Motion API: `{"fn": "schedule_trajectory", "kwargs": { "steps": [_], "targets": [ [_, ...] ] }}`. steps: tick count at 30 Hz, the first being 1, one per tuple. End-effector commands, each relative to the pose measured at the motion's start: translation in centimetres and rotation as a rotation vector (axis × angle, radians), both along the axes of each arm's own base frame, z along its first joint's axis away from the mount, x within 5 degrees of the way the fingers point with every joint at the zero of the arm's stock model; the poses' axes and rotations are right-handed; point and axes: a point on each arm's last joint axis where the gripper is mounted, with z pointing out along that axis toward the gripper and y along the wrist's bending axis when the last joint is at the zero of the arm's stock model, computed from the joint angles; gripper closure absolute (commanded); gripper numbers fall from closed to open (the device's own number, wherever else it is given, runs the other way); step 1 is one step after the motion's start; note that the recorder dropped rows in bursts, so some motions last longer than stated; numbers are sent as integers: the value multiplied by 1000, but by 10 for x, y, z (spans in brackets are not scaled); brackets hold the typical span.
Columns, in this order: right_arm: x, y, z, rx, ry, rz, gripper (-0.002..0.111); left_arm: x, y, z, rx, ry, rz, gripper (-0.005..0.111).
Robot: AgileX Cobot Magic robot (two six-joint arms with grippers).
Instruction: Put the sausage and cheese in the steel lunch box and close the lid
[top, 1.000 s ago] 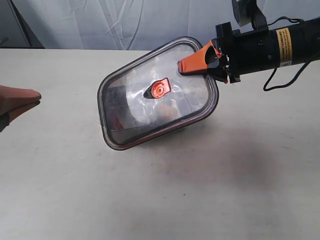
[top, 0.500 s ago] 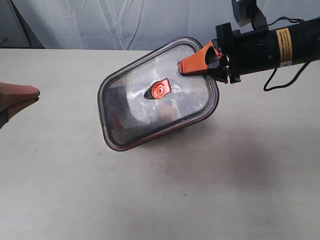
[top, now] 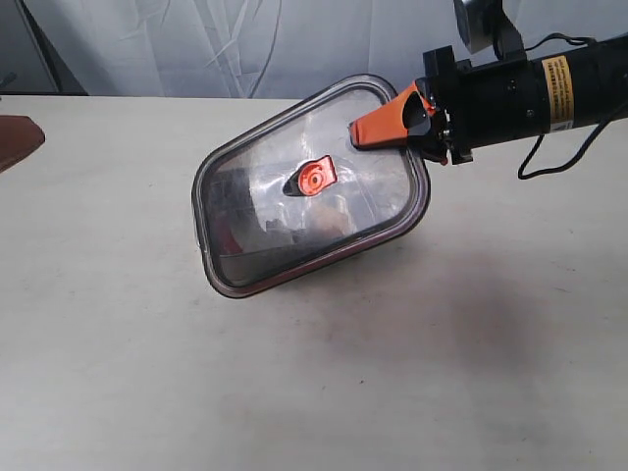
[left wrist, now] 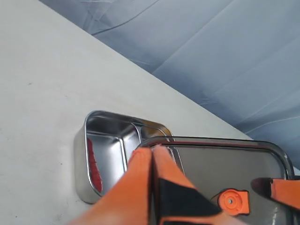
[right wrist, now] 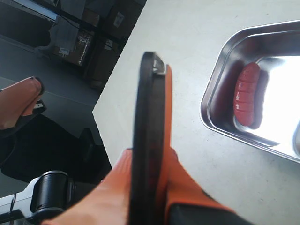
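Observation:
My right gripper (top: 392, 123) is shut on the far right corner of the dark translucent lid (top: 294, 216), holding it tilted in the air above the steel lunch box (left wrist: 108, 140). The right wrist view shows the lid (right wrist: 147, 117) edge-on between the orange fingers. The red sausage (right wrist: 246, 101) lies in the box's end compartment (right wrist: 220, 93), and it also shows in the left wrist view (left wrist: 93, 164). I cannot make out the cheese under the lid. My left gripper (left wrist: 152, 150) is shut on nothing, and only its tip (top: 15, 142) shows at the exterior view's left edge.
The lid's orange valve tab (top: 314, 177) faces up at its centre. A pale table (top: 392, 373) carries the box, and a wrinkled grey cloth (top: 245, 44) hangs behind it. Boxes and equipment (right wrist: 75, 47) stand beyond the table edge.
My left gripper has pulled back to the left and risen, so it is nearly out of the exterior view. The lid and the right gripper have stayed where they were.

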Motion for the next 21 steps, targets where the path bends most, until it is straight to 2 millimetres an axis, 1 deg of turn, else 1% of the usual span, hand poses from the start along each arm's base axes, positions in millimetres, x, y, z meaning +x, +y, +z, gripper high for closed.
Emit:
{"fn": "schedule_trajectory", "kwargs": {
  "steps": [1, 6, 9, 12, 16, 19, 21],
  "targets": [
    [-1, 0, 4, 20, -5, -10, 109, 0, 1, 1, 92, -48, -24, 107],
    [-1, 0, 4, 22, -7, -11, 109, 1, 1, 2, 81, -65, -22, 107],
    [1, 0, 6, 44, -5, -26, 109, 1, -1, 2, -41, -35, 5, 107],
    [2, 0, 8, 65, -3, -40, 109, 1, -1, 2, -42, -31, 6, 107],
    [3, 1, 9, 79, -1, -49, 109, 1, -2, -9, -28, 84, 5, 107],
    [3, 1, 10, 81, -1, -50, 109, 10, -5, -21, -18, 131, -2, 107],
    [3, 1, 10, 86, -1, -53, 109, 17, -8, -26, -90, 127, 12, 107]
  ]
}}
